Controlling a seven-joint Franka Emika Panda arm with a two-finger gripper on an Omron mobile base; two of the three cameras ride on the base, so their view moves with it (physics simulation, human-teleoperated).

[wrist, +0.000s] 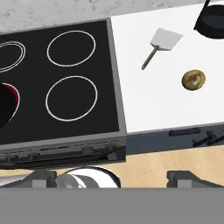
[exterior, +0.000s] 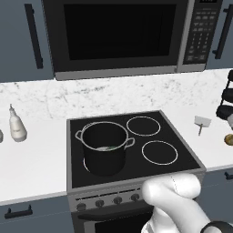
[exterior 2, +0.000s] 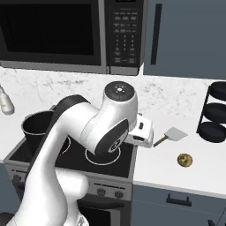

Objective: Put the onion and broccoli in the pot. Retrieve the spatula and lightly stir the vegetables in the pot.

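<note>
On the counter right of the stove (wrist: 57,78), the spatula (wrist: 162,42) lies near the onion (wrist: 193,80)

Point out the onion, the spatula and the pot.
onion (wrist: 194,80), hand view, middle of the bulb.
spatula (wrist: 166,39), hand view, flat blade.
pot (exterior: 105,159), left base view, black side wall.

pot (exterior 2: 37,126) half hidden behind the arm, onion (exterior: 229,139) cut by the edge, broccoli (exterior: 105,148) barely discernible

2 base views flank stove (exterior: 132,145); hand view overhead.
</note>
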